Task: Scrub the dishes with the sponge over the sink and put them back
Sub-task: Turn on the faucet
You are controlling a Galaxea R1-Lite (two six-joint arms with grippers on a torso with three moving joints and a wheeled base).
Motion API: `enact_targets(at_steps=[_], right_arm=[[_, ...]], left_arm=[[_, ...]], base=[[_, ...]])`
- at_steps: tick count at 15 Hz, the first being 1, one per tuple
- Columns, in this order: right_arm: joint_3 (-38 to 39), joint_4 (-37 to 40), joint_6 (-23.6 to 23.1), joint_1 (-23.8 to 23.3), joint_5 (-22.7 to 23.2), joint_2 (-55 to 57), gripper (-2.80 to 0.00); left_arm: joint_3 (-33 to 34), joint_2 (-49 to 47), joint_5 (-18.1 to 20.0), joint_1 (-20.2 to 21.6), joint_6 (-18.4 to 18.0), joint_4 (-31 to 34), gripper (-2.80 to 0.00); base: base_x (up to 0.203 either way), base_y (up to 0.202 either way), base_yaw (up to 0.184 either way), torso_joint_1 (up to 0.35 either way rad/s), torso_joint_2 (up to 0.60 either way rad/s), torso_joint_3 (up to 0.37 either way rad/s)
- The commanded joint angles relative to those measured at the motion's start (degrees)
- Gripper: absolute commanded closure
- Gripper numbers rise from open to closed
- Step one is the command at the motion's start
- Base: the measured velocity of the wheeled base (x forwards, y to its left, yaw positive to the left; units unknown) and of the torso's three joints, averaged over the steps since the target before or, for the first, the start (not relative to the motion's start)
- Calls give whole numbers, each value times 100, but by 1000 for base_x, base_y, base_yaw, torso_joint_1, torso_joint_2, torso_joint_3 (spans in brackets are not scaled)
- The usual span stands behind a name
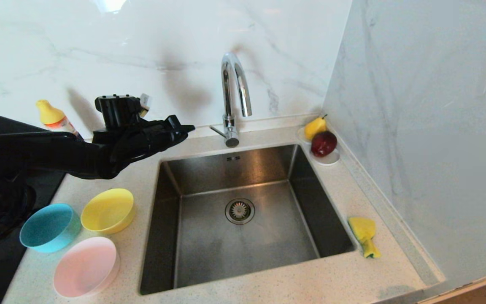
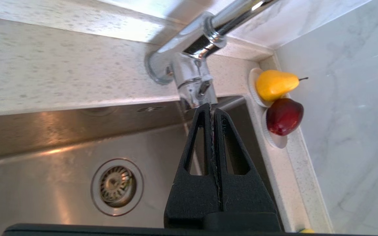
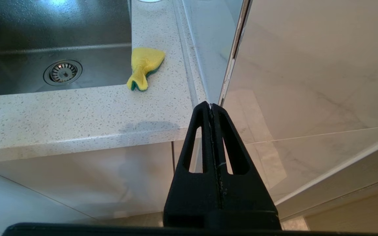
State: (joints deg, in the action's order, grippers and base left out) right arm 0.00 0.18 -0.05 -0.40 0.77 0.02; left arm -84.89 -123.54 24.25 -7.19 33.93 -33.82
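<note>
Speckled countertop (image 1: pixel 268 283), no legible writing; left gripper (image 1: pixel 186 127) fingers together above sink (image 1: pixel 243 169).

Open room above the sink (image 1: pixel 243 236), basin bare down to the drain. Faucet (image 1: pixel 234 97) blocking the desk's back edge; side wall (image 1: pixel 428 126) hemming the right edge.

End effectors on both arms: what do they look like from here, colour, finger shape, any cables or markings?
Both are matte black. The left end effector and the right end effector each have two tapered, wedge-shaped fingers with a long triangular cutout in each. The left arm has bare, hard black links, with a boxy black module on top of the wrist. Apart from a small white tag by that module, no markings or loose cables are visible.
</note>
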Motion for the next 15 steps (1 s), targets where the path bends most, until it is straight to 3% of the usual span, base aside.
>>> enact_targets(at_steps=[1, 6, 15], right_arm=[[0, -1, -4, -3, 2, 6, 0], [0, -1, -4, -4, 2, 6, 0], [0, -1, -4, -4, 2, 6, 0]], left_arm=[[-193, -199, -2, -106, 26, -20, 0], [-546, -456, -373, -274, 26, -20, 0], [-932, -839, -649, -494, 24, -9, 0]], base=[[0, 0, 0, 0, 0, 0], [0, 0, 0, 0, 0, 0], [0, 0, 0, 0, 0, 0]])
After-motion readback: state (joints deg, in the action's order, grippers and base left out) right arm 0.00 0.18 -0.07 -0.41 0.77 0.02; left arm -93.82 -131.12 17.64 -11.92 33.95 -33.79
